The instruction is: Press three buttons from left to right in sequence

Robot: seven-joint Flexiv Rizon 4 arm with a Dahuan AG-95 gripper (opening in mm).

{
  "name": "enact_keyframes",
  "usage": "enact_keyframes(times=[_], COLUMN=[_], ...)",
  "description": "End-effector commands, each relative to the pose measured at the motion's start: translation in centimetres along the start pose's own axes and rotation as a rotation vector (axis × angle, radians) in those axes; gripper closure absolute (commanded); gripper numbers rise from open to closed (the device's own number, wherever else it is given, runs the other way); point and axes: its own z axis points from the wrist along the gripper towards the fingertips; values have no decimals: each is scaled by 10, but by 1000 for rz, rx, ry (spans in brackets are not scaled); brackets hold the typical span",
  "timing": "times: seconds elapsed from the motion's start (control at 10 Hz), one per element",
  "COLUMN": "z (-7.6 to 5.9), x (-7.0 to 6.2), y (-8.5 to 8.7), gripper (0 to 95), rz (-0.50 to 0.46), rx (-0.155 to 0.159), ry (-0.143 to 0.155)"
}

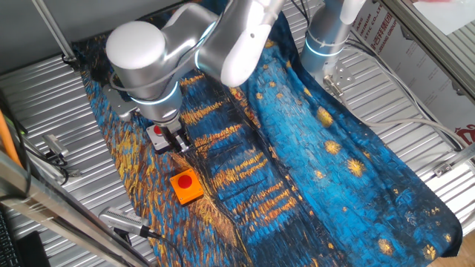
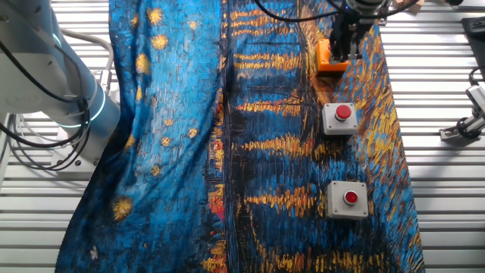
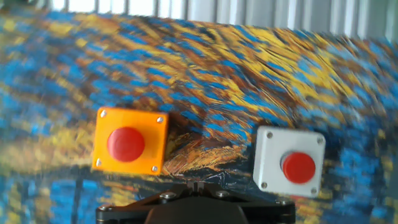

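Observation:
Three red-capped button boxes lie in a row on the blue and yellow painted cloth (image 2: 189,152). The orange-based button (image 3: 129,142) shows in one fixed view (image 1: 185,185) and, partly behind the gripper, in the other (image 2: 326,59). A grey-based button (image 3: 291,163) sits beside it (image 2: 339,118), half hidden by the hand in one fixed view (image 1: 156,133). The second grey-based button (image 2: 348,199) is at the near end of the row. My gripper (image 3: 194,185) (image 1: 180,146) hangs over the cloth between the orange and the nearer grey button, fingertips shut together, holding nothing.
The cloth covers a ridged metal table (image 2: 447,189). The robot's base (image 2: 45,83) stands at one side. Metal clamps (image 2: 466,125) and cables (image 1: 415,111) lie near the table edges. A metal tool (image 1: 122,221) lies by the cloth's edge.

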Motion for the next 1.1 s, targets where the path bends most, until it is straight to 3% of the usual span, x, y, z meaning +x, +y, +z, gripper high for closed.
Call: enact_keyframes(times=[0.1, 0.6, 0.8, 1.1], z=[0, 0, -1, -12], x=[0, 0, -1, -16], y=[1, 1, 2, 26], gripper=[950, 950, 950, 950], rz=[-163, -139, -88, 30], rx=[-43, -58, -67, -85], ry=[-11, -5, 4, 42])
